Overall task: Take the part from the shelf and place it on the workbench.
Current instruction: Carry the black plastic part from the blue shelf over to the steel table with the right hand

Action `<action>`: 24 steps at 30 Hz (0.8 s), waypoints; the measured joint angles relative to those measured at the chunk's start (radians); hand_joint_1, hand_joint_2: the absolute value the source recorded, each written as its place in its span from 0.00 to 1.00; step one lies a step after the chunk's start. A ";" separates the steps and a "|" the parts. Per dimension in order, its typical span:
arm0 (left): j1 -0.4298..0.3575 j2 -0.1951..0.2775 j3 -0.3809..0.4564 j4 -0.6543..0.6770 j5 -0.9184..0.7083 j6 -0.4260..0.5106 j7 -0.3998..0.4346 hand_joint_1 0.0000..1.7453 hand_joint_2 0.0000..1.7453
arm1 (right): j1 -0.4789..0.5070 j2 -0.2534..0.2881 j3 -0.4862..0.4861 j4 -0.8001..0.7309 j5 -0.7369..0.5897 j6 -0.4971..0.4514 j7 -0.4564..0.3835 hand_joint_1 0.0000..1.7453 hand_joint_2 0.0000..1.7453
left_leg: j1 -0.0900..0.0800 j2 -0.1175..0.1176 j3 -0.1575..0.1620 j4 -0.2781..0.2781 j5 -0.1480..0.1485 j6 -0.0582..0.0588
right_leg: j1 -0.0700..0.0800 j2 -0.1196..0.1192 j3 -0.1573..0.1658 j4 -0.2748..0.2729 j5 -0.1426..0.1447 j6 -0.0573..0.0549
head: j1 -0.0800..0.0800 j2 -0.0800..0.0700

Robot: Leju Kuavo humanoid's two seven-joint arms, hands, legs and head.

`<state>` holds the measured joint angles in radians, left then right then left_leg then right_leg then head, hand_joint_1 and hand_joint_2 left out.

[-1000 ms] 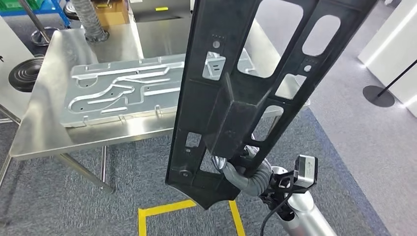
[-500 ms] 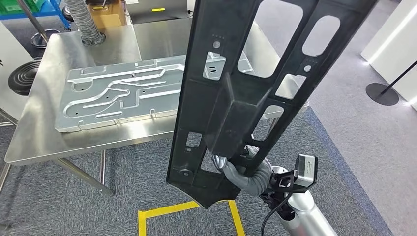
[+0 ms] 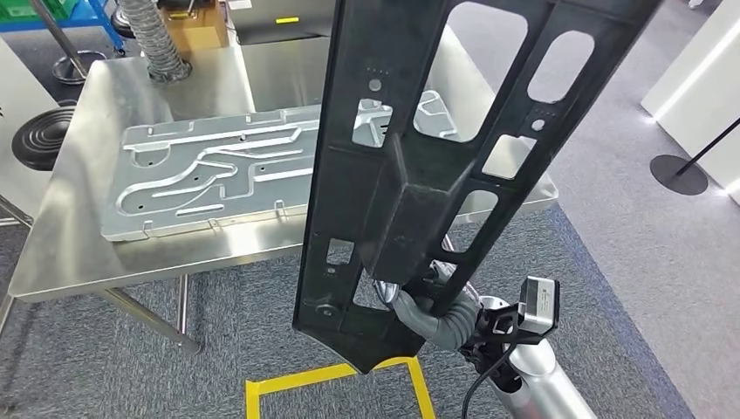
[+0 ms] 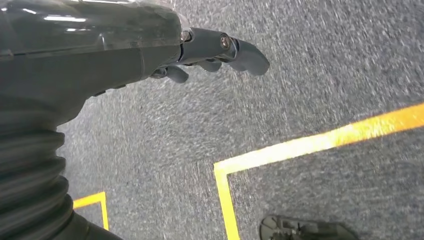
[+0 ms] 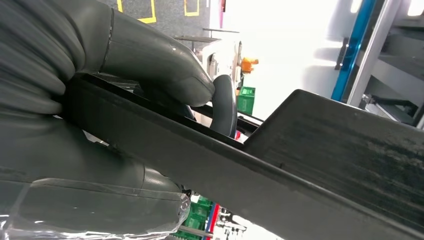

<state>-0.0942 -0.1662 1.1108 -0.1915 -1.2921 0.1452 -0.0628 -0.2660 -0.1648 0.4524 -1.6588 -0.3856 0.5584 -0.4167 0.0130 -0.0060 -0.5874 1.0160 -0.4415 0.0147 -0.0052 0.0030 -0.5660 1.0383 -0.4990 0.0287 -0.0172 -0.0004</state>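
The black part (image 3: 419, 175) is gripped at its lower end by the right hand (image 3: 428, 305) and held upright above it, before the workbench (image 3: 61, 253). The left hand (image 4: 210, 50) hangs unclenched, holding nothing, over carpet.

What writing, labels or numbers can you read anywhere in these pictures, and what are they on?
None can be read. The black part, the embossed metal plate on the workbench and the yellow floor tape carry no legible text. The yellow strip on the grey machine is too small to read.
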 joint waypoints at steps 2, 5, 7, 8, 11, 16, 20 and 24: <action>-0.002 0.000 0.000 0.000 0.000 0.000 0.000 0.00 1.00 | -0.002 0.000 0.000 0.000 0.000 -0.001 0.002 1.00 1.00 | 0.001 0.000 0.003 -0.003 -0.001 0.008 | -0.003 -0.001 -0.056 0.110 -0.052 0.009 | 0.000 0.000; -0.001 0.000 0.000 0.000 0.000 0.000 0.001 0.00 1.00 | -0.002 0.000 0.000 0.001 0.000 -0.004 0.010 1.00 1.00 | -0.001 0.000 0.008 -0.002 -0.007 0.012 | -0.006 -0.001 -0.151 0.266 -0.088 0.012 | 0.000 0.000; 0.000 0.000 0.000 0.000 0.000 0.000 0.000 0.00 1.00 | -0.003 0.000 -0.001 0.001 0.000 -0.006 0.015 1.00 1.00 | -0.002 -0.002 0.017 -0.002 -0.013 0.011 | -0.006 -0.001 -0.129 0.193 -0.020 0.006 | 0.000 0.000; 0.000 -0.001 0.000 0.000 0.000 0.000 -0.001 0.00 1.00 | -0.003 0.000 -0.003 0.001 0.000 -0.007 0.016 1.00 1.00 | -0.002 -0.003 0.023 -0.002 -0.017 0.010 | -0.004 -0.001 -0.098 0.117 0.021 0.000 | 0.000 0.000; 0.000 -0.003 0.000 0.000 0.000 -0.001 -0.004 0.00 1.00 | -0.002 0.000 -0.010 0.001 0.001 -0.013 0.016 1.00 1.00 | -0.005 -0.004 0.029 -0.003 -0.026 -0.002 | 0.006 -0.002 -0.039 -0.022 0.068 -0.018 | 0.000 0.000; 0.000 -0.004 0.000 0.000 -0.001 -0.002 -0.006 0.00 1.00 | -0.013 -0.001 -0.048 0.008 0.017 -0.024 0.022 1.00 1.00 | -0.005 0.000 0.010 0.056 -0.068 -0.026 | -0.002 0.000 -0.018 -0.049 0.067 -0.037 | 0.000 0.000; 0.002 -0.004 0.000 0.000 -0.001 -0.003 -0.008 0.00 1.00 | -0.034 -0.002 -0.096 0.040 0.035 -0.021 0.044 1.00 1.00 | -0.001 0.001 -0.112 0.277 -0.144 -0.035 | -0.002 -0.002 -0.008 -0.048 0.058 -0.042 | 0.000 0.000; 0.002 -0.004 0.000 0.000 -0.001 -0.003 -0.016 0.00 1.00 | -0.064 -0.003 -0.139 0.081 0.063 -0.015 0.067 1.00 1.00 | 0.000 0.002 -0.047 0.092 -0.015 -0.034 | -0.001 0.000 0.002 -0.034 0.038 -0.030 | 0.000 0.000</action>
<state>-0.0919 -0.1698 1.1111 -0.1915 -1.2932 0.1419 -0.0786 -0.3304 -0.1679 0.3133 -1.5781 -0.3224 0.5432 -0.3499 0.0130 -0.0040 -0.6343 1.1076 -0.4570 -0.0193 -0.0066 0.0033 -0.5639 1.0048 -0.4605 -0.0008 -0.0173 -0.0004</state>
